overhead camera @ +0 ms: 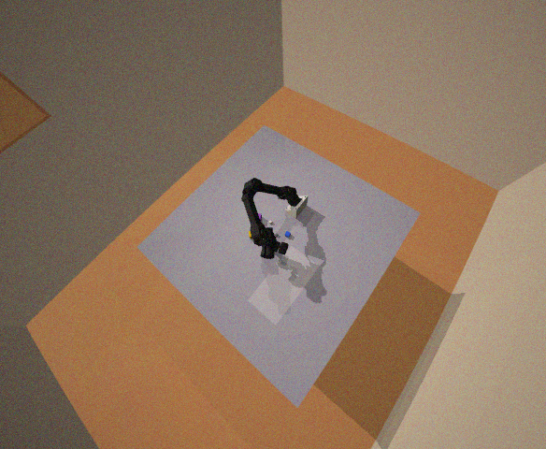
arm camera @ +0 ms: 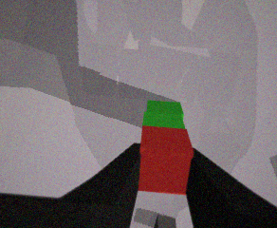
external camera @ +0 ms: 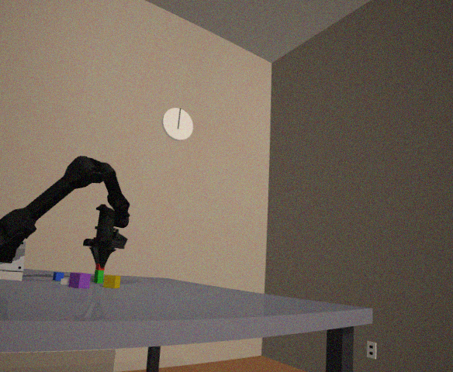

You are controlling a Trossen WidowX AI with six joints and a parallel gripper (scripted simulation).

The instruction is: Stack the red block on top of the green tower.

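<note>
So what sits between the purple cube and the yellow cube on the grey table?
In the exterior view, the green tower stands between the purple cube and yellow cube, with the red block in the black gripper at its top.

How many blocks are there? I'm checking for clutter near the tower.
6: red block in the gripper above the green; yellow, purple, blue, white. Others may be hidden.

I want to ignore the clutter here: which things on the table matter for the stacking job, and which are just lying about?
Part of the job:
red block, held in the gripper
green tower, right under it

Just lying about:
purple block
yellow block
blue block
</note>
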